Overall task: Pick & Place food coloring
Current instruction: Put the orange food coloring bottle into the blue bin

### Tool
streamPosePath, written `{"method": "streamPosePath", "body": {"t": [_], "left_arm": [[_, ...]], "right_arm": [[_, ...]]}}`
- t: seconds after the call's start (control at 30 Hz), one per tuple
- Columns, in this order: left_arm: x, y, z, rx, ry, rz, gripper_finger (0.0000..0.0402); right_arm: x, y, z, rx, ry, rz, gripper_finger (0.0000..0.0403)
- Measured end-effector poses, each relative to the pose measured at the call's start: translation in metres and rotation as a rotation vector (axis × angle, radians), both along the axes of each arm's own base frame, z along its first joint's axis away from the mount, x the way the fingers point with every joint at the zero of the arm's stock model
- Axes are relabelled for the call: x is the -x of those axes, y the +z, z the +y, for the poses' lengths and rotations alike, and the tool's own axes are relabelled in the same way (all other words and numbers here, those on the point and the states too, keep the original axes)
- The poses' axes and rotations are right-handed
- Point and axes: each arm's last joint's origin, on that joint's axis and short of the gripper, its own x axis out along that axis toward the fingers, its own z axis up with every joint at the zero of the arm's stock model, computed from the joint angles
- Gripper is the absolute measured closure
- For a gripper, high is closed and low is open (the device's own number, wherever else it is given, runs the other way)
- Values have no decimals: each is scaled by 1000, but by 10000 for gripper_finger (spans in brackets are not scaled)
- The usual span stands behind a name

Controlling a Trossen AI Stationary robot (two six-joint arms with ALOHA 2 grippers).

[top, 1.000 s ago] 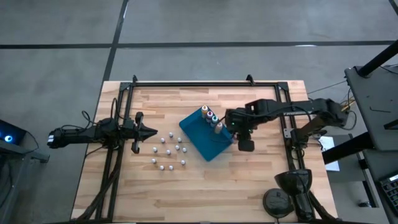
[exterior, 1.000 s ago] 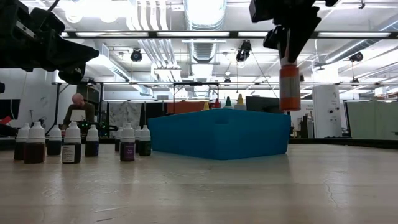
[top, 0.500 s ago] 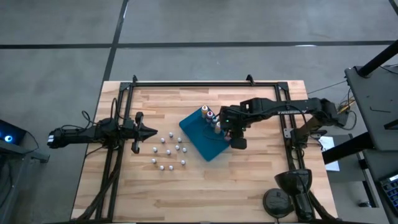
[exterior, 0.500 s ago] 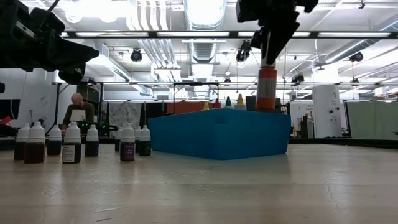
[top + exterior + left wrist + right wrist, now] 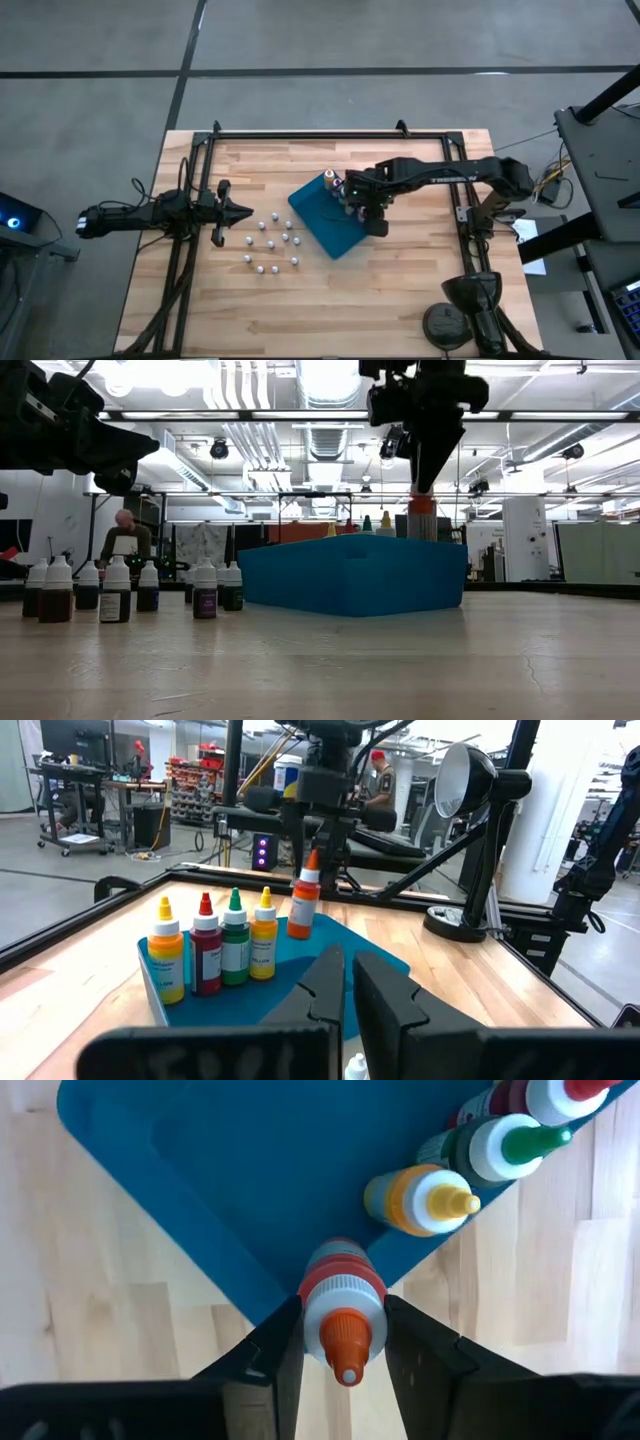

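Observation:
A blue tray lies mid-table, with several colour-tipped food coloring bottles standing upright in a row along its far-right wall. My right gripper hangs over the tray's right side, shut on an orange-tipped bottle. Several small white-topped bottles stand on the wood left of the tray. My left gripper waits shut at the table's left, pointing level toward the tray. My right gripper pinches the orange-tipped bottle at its cap between its two fingers. The fingers come from above, pointing steeply down. The bottle hangs upright below them; the tray wall hides its lower end in the low view, so whether it stands on the tray floor I cannot tell.
A black metal frame borders the table's far and side edges. A dark round lamp base stands at the near right corner. A person sits far off in the room behind. Bare wood shows near the table's front edge.
My right gripper has carried the orange-tipped bottle toward the table's left and downward, from beside the tray's right edge to over the tray. The bottle has stayed upright, and in the low view its lower part has sunk behind the tray wall.

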Motion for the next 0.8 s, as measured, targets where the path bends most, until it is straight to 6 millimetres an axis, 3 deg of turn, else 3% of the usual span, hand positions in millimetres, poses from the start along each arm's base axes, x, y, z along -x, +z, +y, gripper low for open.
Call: {"method": "streamPosePath", "body": {"t": [0.2,0.8], "left_arm": [[0,0,0,0,0,-1,402],[0,0,0,0,0,0,402]], "right_arm": [[-7,-8,-5,1,-18,-35,294],[-1,-29,-15,-5,-47,-2,294]]}}
